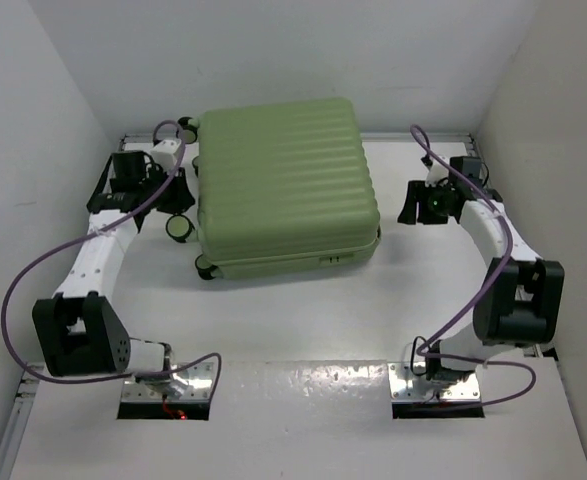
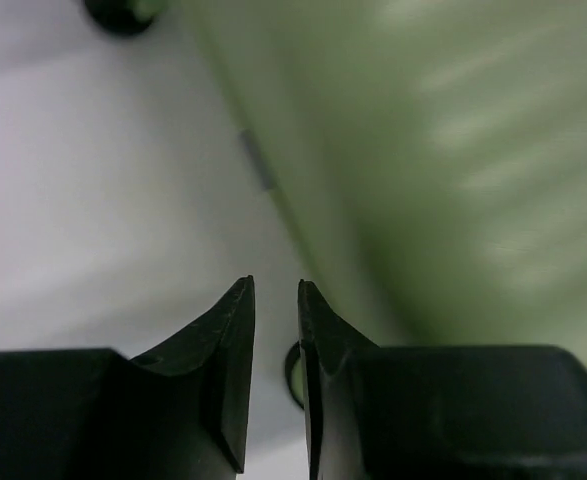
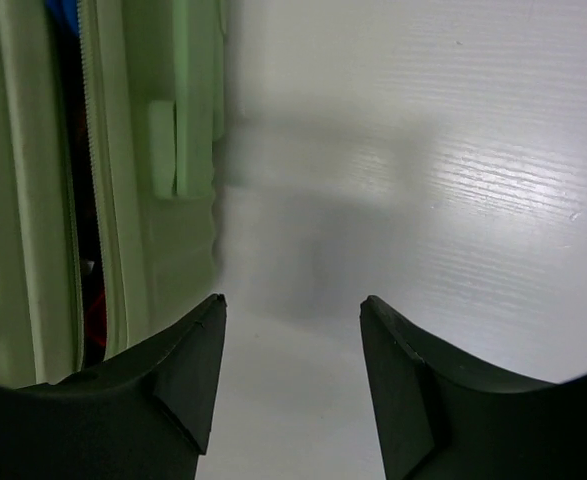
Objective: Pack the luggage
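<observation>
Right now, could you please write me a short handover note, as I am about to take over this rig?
Left gripper: jaws nearly together with a narrow gap and nothing between them, beside the wheel end of the suitcase.
Right gripper: open and empty, over the table just right of the suitcase.
Suitcase: lies flat mid-table, lid down.
Done: lid is lowered; something blue and red shows inside.
Left: the seam gapes on the right side, so it is not zipped there.
</observation>
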You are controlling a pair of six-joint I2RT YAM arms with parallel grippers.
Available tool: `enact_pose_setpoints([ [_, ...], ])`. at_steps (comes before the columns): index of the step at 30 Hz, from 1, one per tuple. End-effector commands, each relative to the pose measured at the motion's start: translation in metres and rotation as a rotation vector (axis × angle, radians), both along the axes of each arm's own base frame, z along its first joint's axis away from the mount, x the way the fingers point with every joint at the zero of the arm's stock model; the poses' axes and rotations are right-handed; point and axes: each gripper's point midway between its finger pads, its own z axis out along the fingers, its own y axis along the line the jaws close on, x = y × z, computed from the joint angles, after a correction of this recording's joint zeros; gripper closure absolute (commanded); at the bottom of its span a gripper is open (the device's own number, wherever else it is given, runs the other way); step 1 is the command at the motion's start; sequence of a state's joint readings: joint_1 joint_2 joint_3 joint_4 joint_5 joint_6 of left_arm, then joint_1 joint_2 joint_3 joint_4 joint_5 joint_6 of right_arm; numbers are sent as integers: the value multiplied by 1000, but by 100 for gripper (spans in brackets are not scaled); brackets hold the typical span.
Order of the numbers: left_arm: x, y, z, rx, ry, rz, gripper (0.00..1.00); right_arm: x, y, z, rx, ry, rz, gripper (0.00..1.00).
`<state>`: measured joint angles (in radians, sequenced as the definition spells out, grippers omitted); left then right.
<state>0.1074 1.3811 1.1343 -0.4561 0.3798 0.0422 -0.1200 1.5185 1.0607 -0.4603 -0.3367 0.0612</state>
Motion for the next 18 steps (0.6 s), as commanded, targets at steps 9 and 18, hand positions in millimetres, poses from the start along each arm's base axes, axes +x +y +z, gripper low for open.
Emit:
enact_pose_setpoints([
  [9, -6, 71, 57, -138, -233, 293, 62, 40, 16, 8, 122, 0, -27, 44],
  [18, 69, 45, 2, -424, -107, 110, 59, 51, 41, -7, 191, 65, -20, 45],
])
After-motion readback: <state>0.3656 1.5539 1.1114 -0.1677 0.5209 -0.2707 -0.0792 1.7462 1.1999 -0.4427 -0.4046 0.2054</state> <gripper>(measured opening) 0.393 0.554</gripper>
